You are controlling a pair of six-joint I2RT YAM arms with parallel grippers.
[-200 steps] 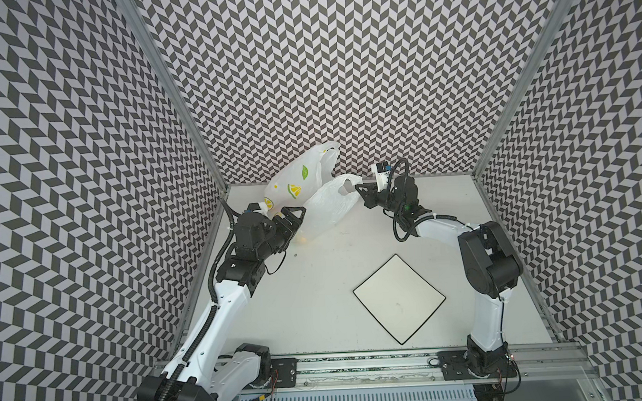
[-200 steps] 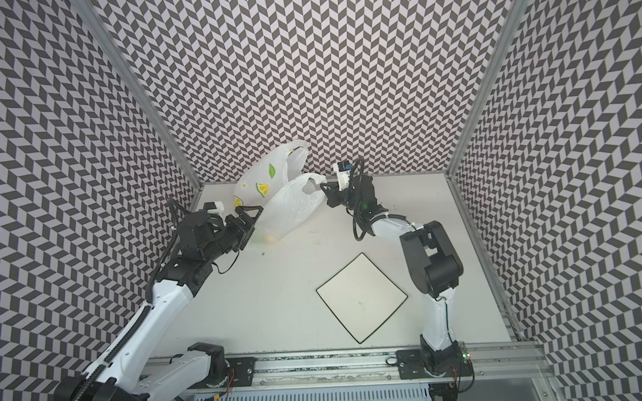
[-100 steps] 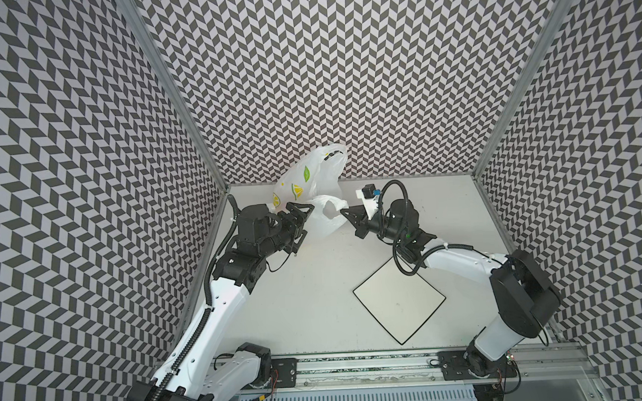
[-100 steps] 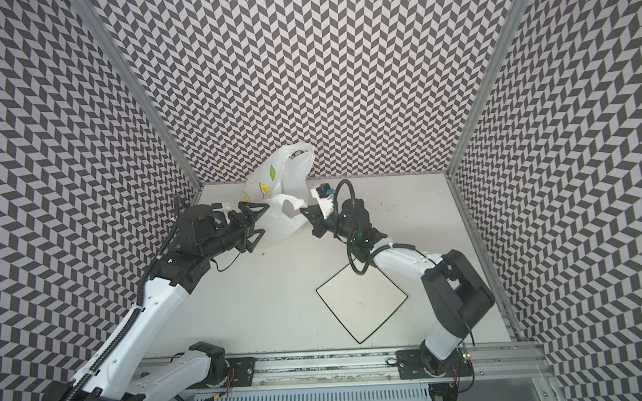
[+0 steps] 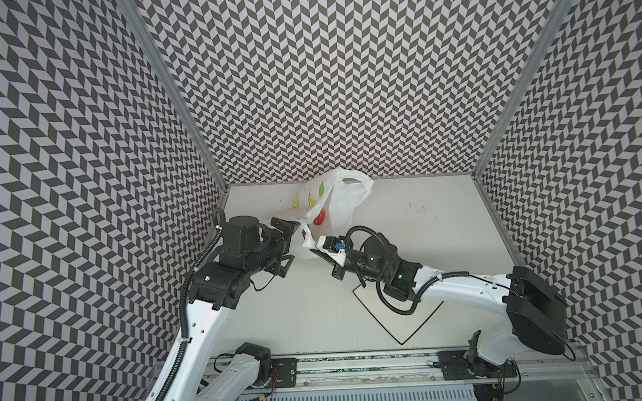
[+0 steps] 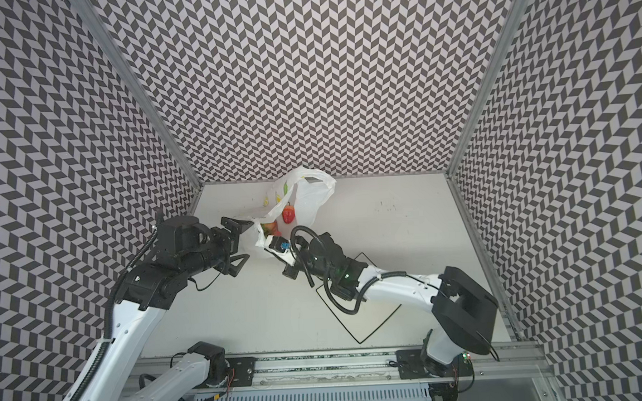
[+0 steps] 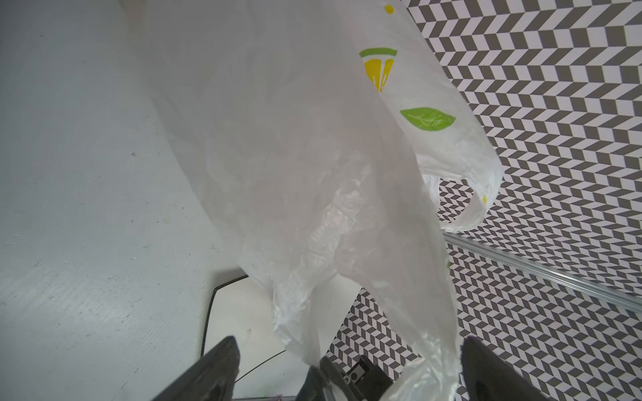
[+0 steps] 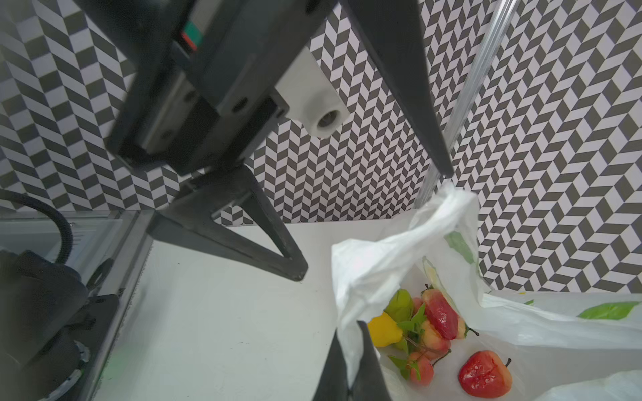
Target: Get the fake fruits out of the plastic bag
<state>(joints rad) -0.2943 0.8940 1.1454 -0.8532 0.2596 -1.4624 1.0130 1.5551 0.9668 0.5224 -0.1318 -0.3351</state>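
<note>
While the right gripper (image 8: 349,343) pinches the plastic bag (image 5: 343,196), fake fruits (image 8: 439,317) inside, the left gripper (image 5: 289,243) gapes wide beside it.

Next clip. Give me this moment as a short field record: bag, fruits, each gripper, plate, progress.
bag: plastic bag at the back of the table, mouth open
fruits: fake fruits all inside the bag; none seen on the table
left gripper: open, bag plastic hanging between its jaws, not clamped
right gripper: shut on the bag's rim
plate: white square, partly hidden by the right arm
progress: no fruit taken out yet
</note>
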